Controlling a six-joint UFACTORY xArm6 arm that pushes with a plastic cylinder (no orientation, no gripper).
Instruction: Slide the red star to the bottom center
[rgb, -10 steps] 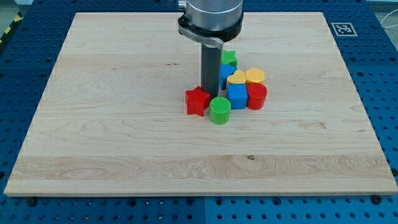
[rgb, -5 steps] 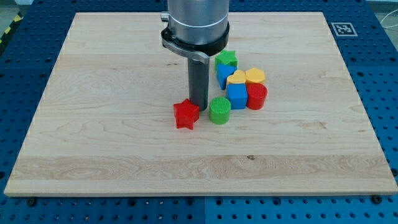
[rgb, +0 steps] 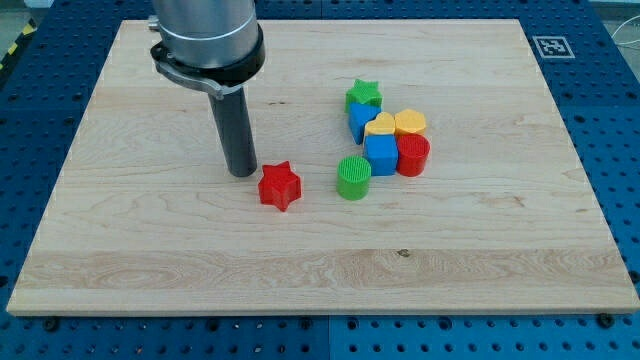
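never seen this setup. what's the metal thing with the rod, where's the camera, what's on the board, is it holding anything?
The metal cylinder at the view's top left is the end of a robot arm. It has no gripper: it ends in a straight dark rod, and my tip rides on the wooden board and pushes blocks; nothing is held.

There is one camera, looking down at the board at a slant; where it is mounted is not on record.

My tip stands just to the view's left of the red star, slightly above it, very close; whether they touch is unclear.

To the view's right, apart from the star, sits a green cylinder, then a tight cluster: green star, two blue blocks, a yellow heart, another yellow block and a red cylinder.
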